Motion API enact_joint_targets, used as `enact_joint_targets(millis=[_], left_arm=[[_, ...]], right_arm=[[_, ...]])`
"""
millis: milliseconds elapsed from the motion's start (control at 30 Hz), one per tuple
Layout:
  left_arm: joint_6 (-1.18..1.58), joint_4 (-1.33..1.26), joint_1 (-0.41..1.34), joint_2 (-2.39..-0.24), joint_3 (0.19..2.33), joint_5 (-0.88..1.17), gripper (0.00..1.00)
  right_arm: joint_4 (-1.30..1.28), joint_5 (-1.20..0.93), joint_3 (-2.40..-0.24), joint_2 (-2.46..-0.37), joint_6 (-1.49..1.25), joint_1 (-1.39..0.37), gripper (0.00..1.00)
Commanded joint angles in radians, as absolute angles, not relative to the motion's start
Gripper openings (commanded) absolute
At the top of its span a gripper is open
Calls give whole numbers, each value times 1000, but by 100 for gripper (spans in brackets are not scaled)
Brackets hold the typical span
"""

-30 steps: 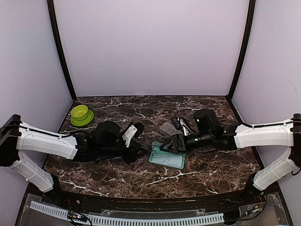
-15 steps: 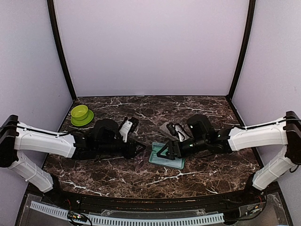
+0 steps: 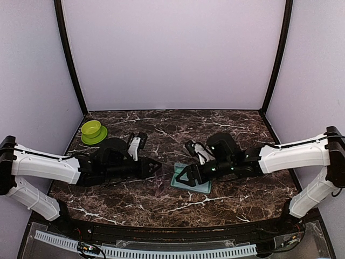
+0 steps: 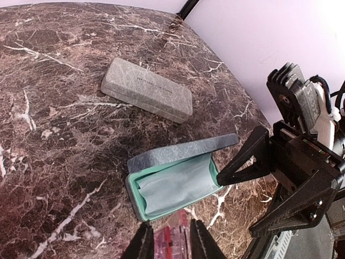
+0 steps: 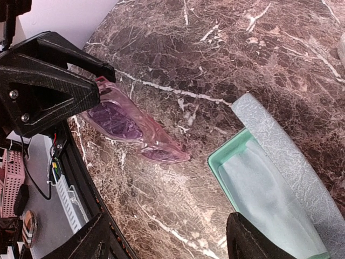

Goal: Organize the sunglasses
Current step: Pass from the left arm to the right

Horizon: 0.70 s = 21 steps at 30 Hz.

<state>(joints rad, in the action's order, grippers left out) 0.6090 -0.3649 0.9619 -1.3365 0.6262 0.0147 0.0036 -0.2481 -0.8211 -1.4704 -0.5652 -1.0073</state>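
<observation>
Your left claw [image 3: 155,167] is pinched shut on one end of the sunglasses [image 5: 132,125], a see-through pink frame with purple lenses. The rest of the frame sticks out past the fingertips towards the middle of the table [image 3: 226,124]. The glasses sit just to the left of the open case [image 4: 183,151] and do not touch it. You cannot tell from these views whether their free end rests on the marble. The open case lies with its grey lid tipped back, showing a teal lining with a pale cloth [image 4: 172,186] inside. Your right claw [image 3: 179,175] is spread wide and holds nothing, low at the case's left end and facing the left claw. A second grey case [image 4: 146,96] lies closed farther back, and a green bowl [image 3: 91,128] stands at the far left.
</observation>
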Motion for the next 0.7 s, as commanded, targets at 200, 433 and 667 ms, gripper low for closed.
enact_joint_targets(millis=[200,433,667], left_arm=[[602,-296,957,-1330,649,-11,32],[599,-284,957,-1323,645,-28,24],[634,-312,957,-1289,626,-50,19]], right_arm=[[-10,-220,-853,-1508,-541,-1014,74],[0,-227,-847,-1519,-549,-1015,74],[6,-223,-838,-1511,-550,-1019,73]])
